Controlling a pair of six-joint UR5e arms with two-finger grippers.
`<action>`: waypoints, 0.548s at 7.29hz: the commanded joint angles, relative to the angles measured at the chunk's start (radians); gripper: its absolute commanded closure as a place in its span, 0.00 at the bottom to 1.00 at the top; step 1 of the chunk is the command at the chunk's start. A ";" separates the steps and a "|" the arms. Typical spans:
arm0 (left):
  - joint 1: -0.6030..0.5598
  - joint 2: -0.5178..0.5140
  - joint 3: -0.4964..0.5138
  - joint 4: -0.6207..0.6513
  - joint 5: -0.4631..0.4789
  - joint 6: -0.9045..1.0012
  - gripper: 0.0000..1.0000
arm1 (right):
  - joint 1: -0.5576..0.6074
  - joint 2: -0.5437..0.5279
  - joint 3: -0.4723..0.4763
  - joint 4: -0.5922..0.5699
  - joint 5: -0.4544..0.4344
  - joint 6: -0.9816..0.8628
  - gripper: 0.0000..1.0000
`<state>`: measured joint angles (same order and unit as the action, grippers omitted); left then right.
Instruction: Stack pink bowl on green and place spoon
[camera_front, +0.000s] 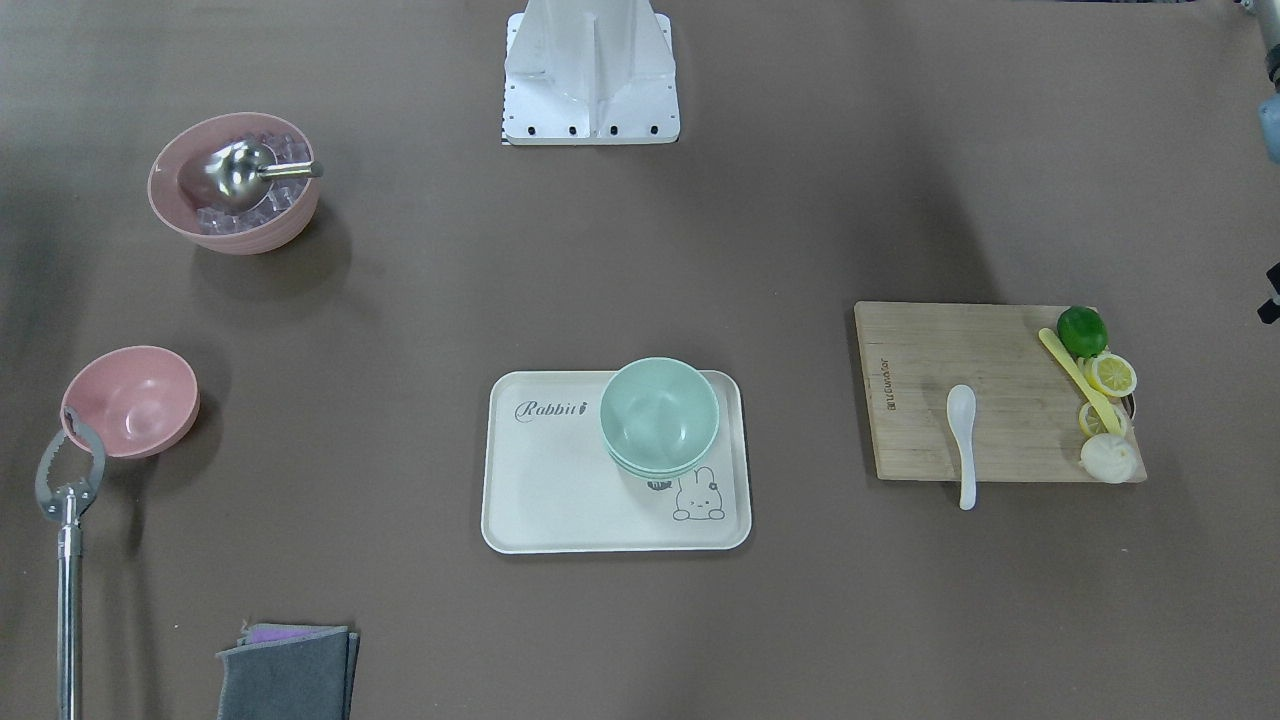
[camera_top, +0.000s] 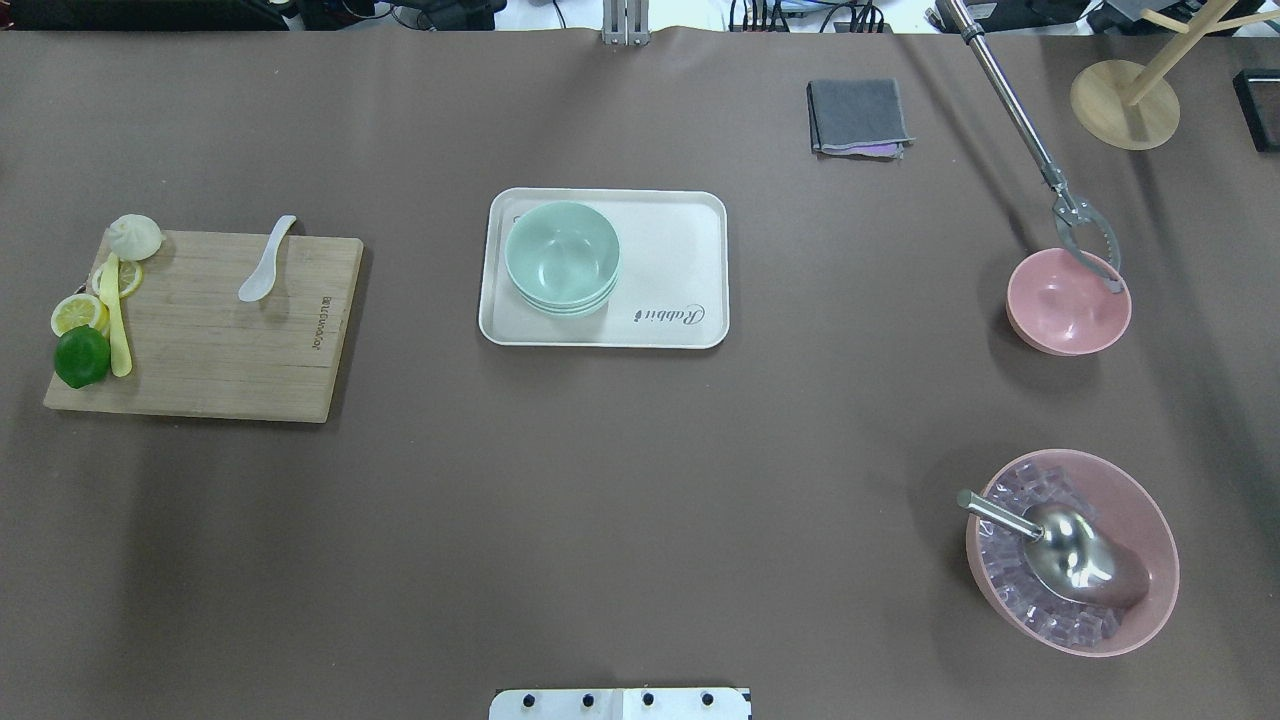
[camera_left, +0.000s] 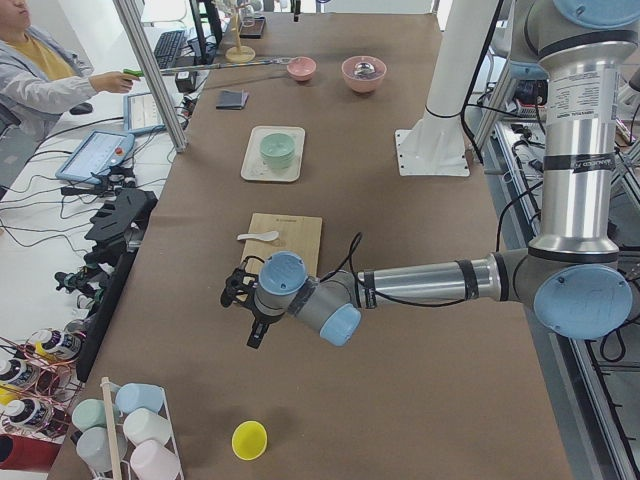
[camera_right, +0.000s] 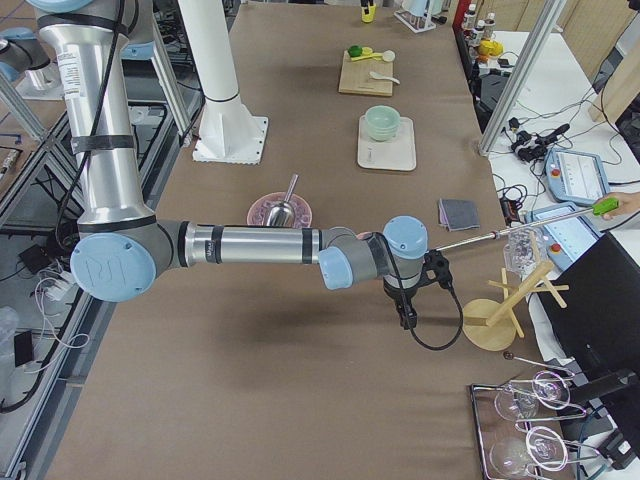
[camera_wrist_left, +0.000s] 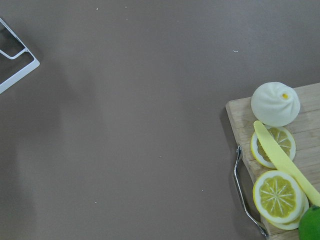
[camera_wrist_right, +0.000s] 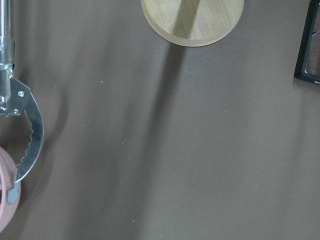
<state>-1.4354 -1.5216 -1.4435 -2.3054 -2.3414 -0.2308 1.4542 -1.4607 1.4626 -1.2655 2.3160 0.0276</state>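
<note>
**Pink bowl not stacked yet**

The empty pink plastic bowl (camera_top: 1068, 302) sits on the counter (camera_top: 640, 480) near the right end effector (camera_right: 408, 312), well apart from the pale green bowl (camera_top: 561, 255). The white spoon (camera_top: 265, 275) lies untouched near the left end effector (camera_left: 250, 325). Both end effectors are open and empty.

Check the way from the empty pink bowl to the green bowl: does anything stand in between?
No, only bare table lies between the pink bowl and the green bowl on its tray. However, a long metal grabber touches the pink bowl's rim.
</note>
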 joint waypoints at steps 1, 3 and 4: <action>0.001 0.008 -0.009 -0.008 -0.003 0.002 0.01 | 0.000 -0.006 0.001 0.000 0.005 0.000 0.00; 0.000 0.011 0.012 -0.014 -0.001 0.002 0.01 | 0.000 -0.006 0.005 0.000 0.005 0.000 0.00; 0.000 0.012 0.006 -0.014 -0.003 0.001 0.01 | 0.000 -0.006 0.015 0.001 0.003 0.001 0.00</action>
<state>-1.4355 -1.5110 -1.4370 -2.3180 -2.3431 -0.2286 1.4542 -1.4661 1.4689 -1.2652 2.3204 0.0279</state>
